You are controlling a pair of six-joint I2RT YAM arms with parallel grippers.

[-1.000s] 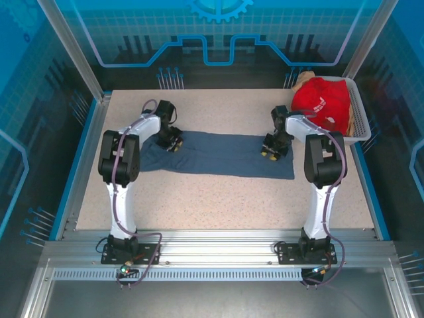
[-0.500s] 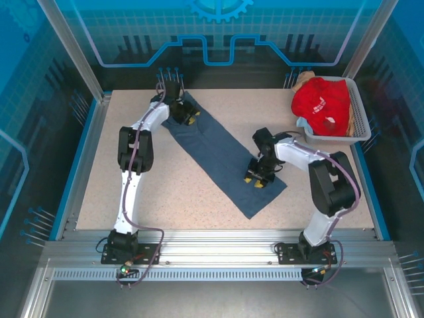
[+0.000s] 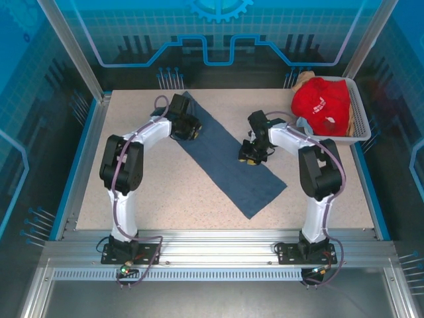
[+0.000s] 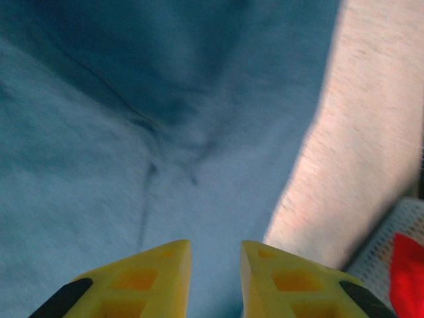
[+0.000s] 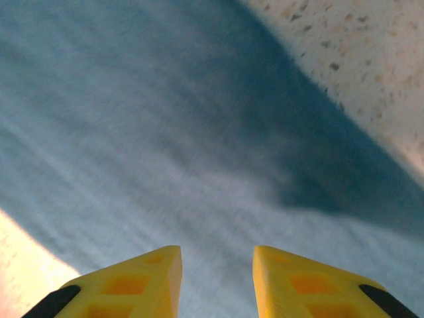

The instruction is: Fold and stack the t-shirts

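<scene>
T-shirt, slate-blue (image 3: 222, 159): folded to a long strip, lying diagonally on the desk (image 3: 146, 199) from far left to near right.
My left end effector (image 3: 188, 128) is over the far end of the strip, fingers set narrow with a small gap and no cloth seen in it. My right end effector (image 3: 250, 156) is at the strip's right edge, about midway along, likewise narrow and holding nothing that I can see. Procedure, as I judge it: the step in hand turns the strip on the desk. To fold it, take each grip through all layers at an edge, lift both sides level, and lay the end squarely over so the edges match and no crease is trapped. At far right, a red t-shirt (image 3: 321, 103) lies in the white basket (image 3: 358, 99). Its white print is too small to read, and no other writing is legible.
</scene>
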